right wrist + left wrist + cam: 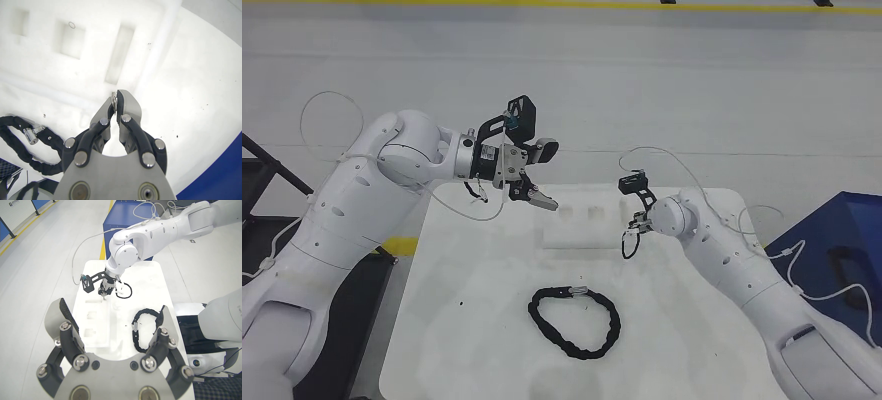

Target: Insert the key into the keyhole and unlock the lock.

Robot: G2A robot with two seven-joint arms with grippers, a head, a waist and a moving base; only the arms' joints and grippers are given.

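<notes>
The key (114, 103) is pinched between the clenched jaws of the right gripper (114, 97), blade pointing down, just above the white foam tray (75, 75) at the end of its narrow slot; the chain lock (575, 320) lies looped on the table (442, 340) in front of the tray, apart from the key, its silver cylinder (31, 135) showing the keyhole at one end; the left gripper (113, 304) hangs near the tray's opposite end, jaws released and empty. Step in hand, as judged: carrying the key to the lock; the blade should be lined up with the cylinder's axis before pushing; the free gripper would best steady the cylinder, since a loose chain may slide.
</notes>
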